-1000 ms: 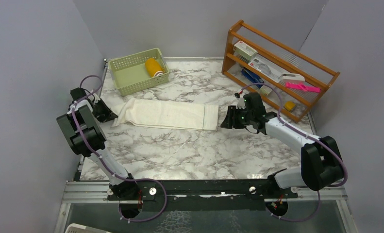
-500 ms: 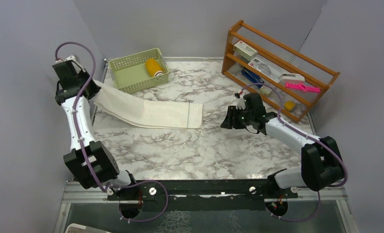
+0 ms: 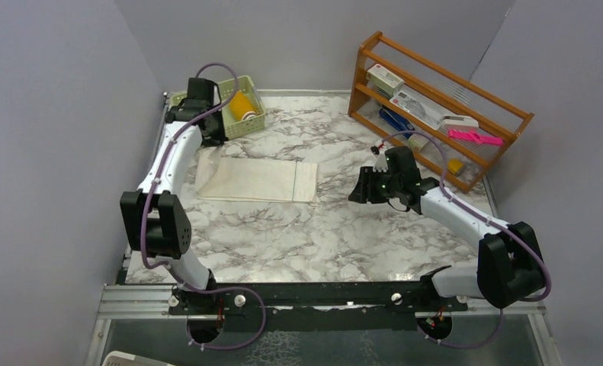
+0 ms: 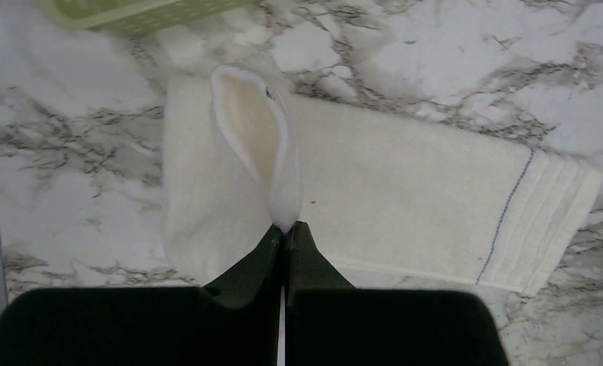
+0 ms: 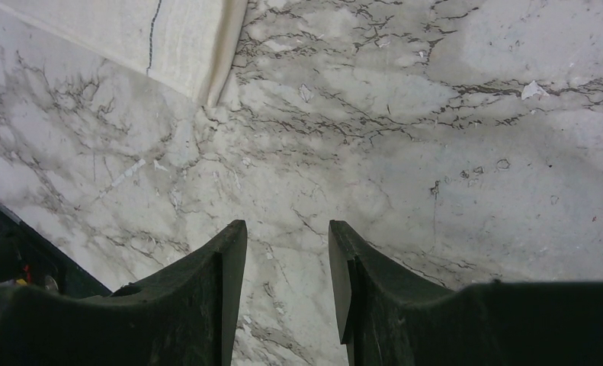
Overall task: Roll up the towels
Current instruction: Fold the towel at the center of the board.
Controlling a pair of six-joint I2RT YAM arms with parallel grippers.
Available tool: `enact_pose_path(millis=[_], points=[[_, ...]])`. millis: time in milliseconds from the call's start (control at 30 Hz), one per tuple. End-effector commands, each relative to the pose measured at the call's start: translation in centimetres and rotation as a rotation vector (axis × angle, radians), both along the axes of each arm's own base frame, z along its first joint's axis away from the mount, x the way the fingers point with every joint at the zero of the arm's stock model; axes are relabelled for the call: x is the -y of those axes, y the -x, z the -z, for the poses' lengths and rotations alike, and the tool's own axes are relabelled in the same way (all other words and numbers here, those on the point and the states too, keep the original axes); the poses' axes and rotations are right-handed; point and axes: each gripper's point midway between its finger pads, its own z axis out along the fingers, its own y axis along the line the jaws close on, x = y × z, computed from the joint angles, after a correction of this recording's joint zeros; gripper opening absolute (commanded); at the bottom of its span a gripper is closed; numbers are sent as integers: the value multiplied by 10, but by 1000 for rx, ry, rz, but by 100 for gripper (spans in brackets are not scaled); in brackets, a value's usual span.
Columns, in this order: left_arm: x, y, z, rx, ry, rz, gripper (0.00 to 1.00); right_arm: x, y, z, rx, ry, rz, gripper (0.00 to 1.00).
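The cream-white towel (image 3: 260, 181) lies flat on the marble table, with its striped end to the right. My left gripper (image 3: 210, 142) is shut on the towel's left edge and holds it up as a curled loop (image 4: 256, 137) over the flat part (image 4: 412, 198). In the left wrist view the shut fingertips (image 4: 284, 229) pinch the loop's end. The mustard-yellow towel (image 3: 242, 104) sits rolled in the green basket (image 3: 206, 126). My right gripper (image 3: 359, 187) is open and empty over bare marble, to the right of the towel. Its wrist view shows the gripper (image 5: 287, 229) and the towel's corner (image 5: 191, 38).
A wooden rack (image 3: 435, 107) with small items stands at the back right. The green basket's edge (image 4: 130, 11) lies just beyond the held towel end. Grey walls close off the left, back and right sides.
My left arm has swung from the far left wall to the back near the basket, carrying the towel's left end up and over to the right. The right arm has hardly moved.
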Motion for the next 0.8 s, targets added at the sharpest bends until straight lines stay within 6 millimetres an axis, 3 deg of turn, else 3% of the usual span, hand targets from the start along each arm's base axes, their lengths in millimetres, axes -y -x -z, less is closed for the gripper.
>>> enact_pose_path(millis=[0, 200, 367, 767], points=[[64, -5, 6, -78, 28, 101, 0, 6, 3, 1, -2, 20, 21, 45], [119, -7, 41, -191, 12, 221, 0, 10, 3, 0, -6, 34, 36, 45], [169, 0, 50, -222, 94, 328, 0, 12, 4, 3, -16, 37, 52, 45], [229, 8, 55, -261, 265, 408, 0, 15, 4, 13, -44, 52, 87, 45]])
